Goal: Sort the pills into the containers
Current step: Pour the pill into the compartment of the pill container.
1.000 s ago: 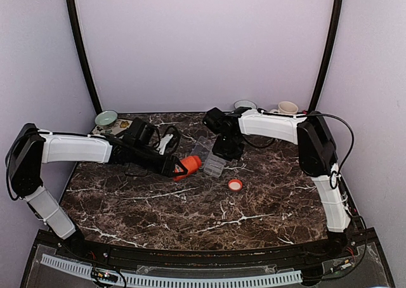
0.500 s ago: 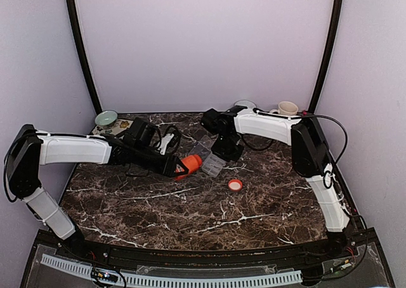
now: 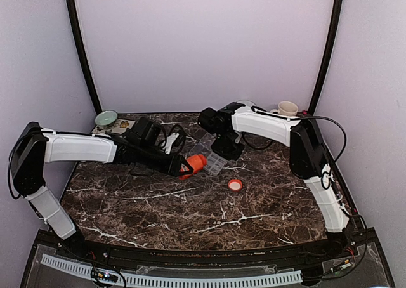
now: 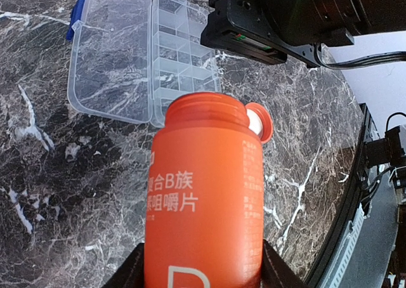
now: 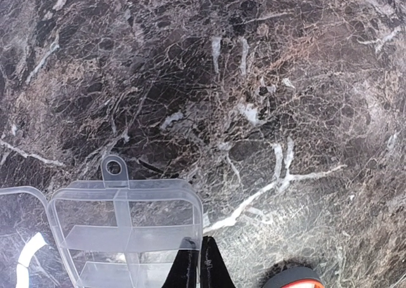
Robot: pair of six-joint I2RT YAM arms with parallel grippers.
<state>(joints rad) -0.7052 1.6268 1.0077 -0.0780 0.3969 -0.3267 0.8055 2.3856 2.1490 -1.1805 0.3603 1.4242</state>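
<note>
Compared with one second ago, the left arm (image 3: 79,148) has brought the orange bottle (image 3: 194,164) slightly nearer to the clear organiser box (image 3: 214,162), and the elbow of the right arm (image 3: 269,126) has swung inward. The left arm stretches low over the dark marble table (image 3: 190,205). Its left gripper (image 4: 203,272) clamps the bottle, which is tilted with its open mouth toward the box. The right arm bends down from behind. The right gripper (image 5: 195,262) is closed, with its tips at the box rim. The box lies open at mid-table.
</note>
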